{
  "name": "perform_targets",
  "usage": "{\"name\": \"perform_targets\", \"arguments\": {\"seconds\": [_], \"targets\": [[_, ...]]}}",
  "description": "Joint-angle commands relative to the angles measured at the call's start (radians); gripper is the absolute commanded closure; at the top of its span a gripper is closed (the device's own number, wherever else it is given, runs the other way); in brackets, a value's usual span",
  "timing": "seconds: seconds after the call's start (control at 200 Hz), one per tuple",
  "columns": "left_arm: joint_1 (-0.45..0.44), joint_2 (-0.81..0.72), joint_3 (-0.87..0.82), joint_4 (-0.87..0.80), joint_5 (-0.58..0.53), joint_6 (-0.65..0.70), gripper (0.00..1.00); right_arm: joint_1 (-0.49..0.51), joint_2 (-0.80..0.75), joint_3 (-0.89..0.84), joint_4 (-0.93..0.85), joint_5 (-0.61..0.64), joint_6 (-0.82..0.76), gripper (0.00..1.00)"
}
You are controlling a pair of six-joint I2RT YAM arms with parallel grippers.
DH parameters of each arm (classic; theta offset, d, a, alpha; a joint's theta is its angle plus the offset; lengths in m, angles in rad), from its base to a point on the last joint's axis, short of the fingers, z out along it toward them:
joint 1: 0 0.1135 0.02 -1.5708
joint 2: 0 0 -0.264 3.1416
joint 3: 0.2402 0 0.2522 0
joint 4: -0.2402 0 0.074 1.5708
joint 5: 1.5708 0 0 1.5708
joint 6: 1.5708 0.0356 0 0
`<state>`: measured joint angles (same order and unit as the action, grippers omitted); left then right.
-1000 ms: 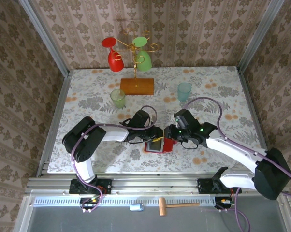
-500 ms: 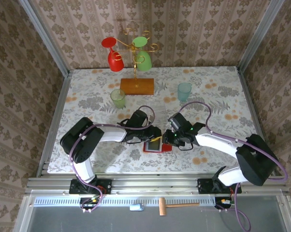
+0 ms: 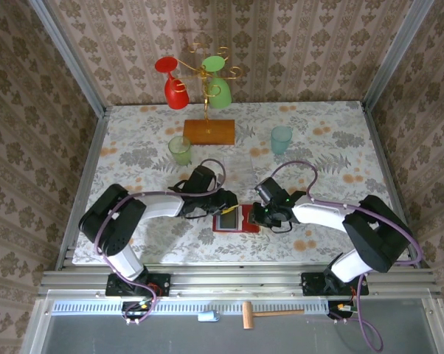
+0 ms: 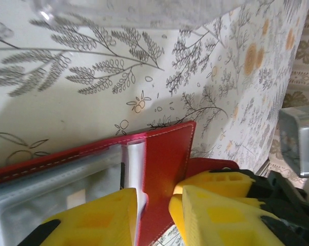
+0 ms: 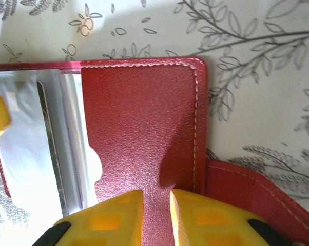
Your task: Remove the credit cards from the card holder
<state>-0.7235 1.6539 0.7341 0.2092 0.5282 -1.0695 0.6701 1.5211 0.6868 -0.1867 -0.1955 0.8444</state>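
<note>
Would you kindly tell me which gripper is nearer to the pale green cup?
Left. The left gripper sits at the card holder's left edge, toward the pale green cup; the right gripper sits at the holder's right edge, farther off.

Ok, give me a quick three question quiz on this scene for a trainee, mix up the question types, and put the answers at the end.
1. True or false: the card holder lies folded shut on the table.
2. What sits between the fingers of the left claw? A) a red flap of the card holder B) a wooden hammer C) a purple cable
3. How many cups stand upright on the table, beyond the card holder?

Key
1. False: it lies open, with its clear pockets showing.
2. A
3. Two: the green cup and the teal cup.
</note>
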Motion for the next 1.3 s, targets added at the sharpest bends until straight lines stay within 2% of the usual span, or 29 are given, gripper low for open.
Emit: {"name": "perform_targets", "arguments": {"seconds": [0.0,0.31,0.525,0.73,1.035,1.295], "targets": [[0.024,-0.066,-0.019,-0.053,-0.012,0.038,0.70,-0.001,0.045,0.001,0.027,-0.015,0.018,0.79],[0.081,-0.196,-0.048,-0.191,-0.062,0.101,0.70,0.012,0.116,0.057,0.059,-0.047,0.007,0.80],[0.105,-0.237,-0.079,-0.236,-0.071,0.119,0.70,0.019,0.160,0.089,0.065,-0.062,-0.016,0.81],[0.144,-0.275,-0.103,-0.305,-0.126,0.170,0.70,0.019,0.168,0.109,0.025,-0.060,-0.055,0.83],[0.222,-0.244,-0.074,-0.413,-0.143,0.295,0.67,0.020,0.149,0.122,-0.097,-0.009,-0.107,0.87],[0.218,-0.214,-0.075,-0.356,-0.089,0.274,0.66,0.016,0.116,0.119,-0.176,0.035,-0.145,0.88]]}}
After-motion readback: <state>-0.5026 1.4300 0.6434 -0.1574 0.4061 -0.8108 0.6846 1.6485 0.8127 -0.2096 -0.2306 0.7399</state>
